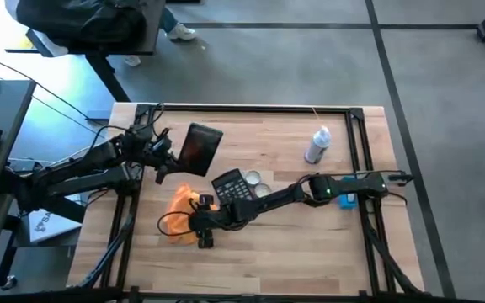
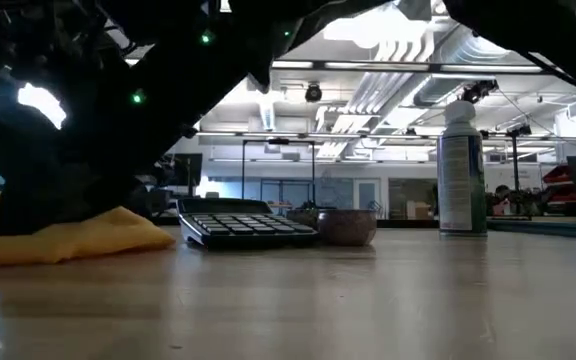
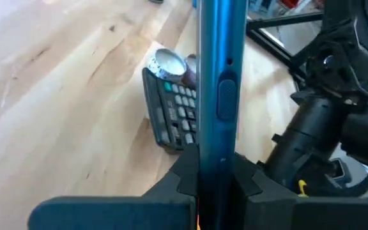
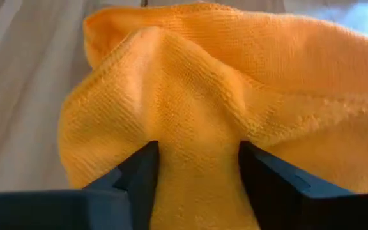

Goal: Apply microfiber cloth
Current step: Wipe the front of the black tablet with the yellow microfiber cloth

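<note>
Only wristward: cloth (image 4: 197,128) between fingers (image 4: 136,176)

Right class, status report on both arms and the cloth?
Right end effector open over microfiber cloth. Left end effector gripping tablet. Calculator beside cloth.

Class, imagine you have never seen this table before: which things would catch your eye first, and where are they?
The bright orange microfiber cloth at the table's front left stands out, with the right gripper open over it. Beside it, the left gripper holds a dark tablet upright on its edge, above the black calculator at mid-table.
</note>
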